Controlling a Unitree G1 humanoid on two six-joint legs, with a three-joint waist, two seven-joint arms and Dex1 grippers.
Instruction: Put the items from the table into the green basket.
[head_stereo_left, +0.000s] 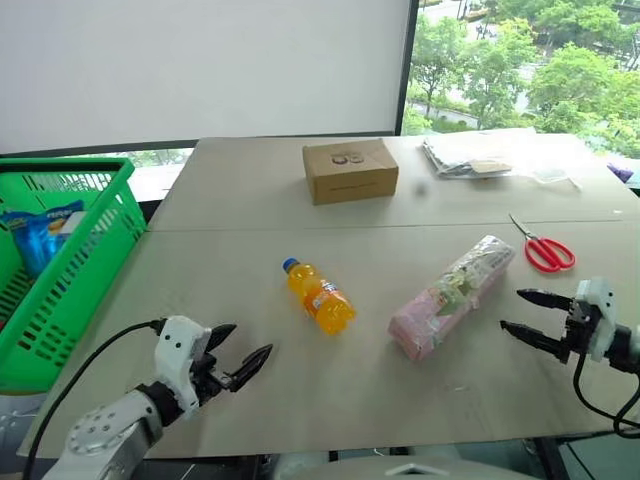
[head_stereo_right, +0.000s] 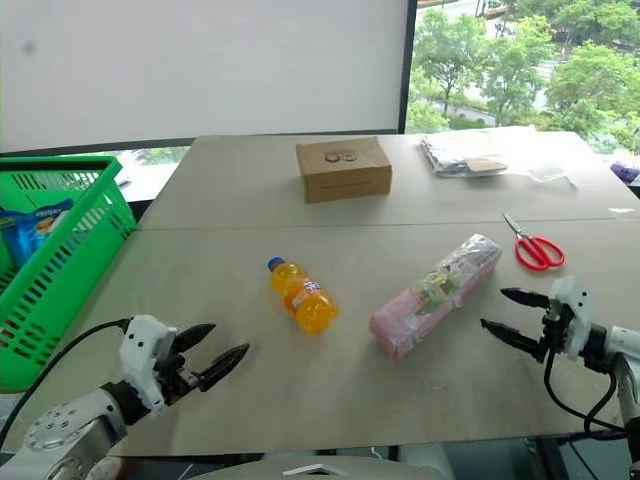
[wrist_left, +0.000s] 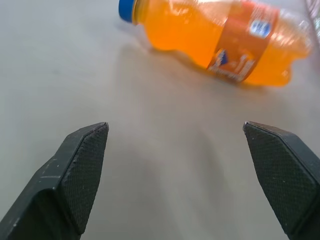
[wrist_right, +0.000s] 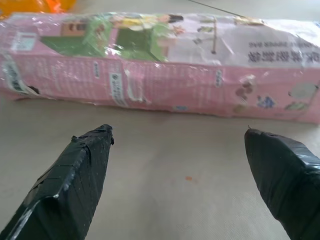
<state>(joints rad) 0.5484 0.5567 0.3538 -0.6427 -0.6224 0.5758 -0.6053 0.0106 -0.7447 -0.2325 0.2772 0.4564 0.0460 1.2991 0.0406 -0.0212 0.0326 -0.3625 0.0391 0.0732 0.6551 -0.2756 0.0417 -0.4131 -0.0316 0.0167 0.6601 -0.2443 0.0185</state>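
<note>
Two grippers we see with jaws wide and holding nothing, left gripper facing orange bottle, right gripper near pink pack, touching neither.

Bottle left of pack

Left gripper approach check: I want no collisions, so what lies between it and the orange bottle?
Nothing: bare table runs from the open left gripper to the orange bottle, as the left wrist view shows.

White wall behind; window right, green trees outside.
</note>
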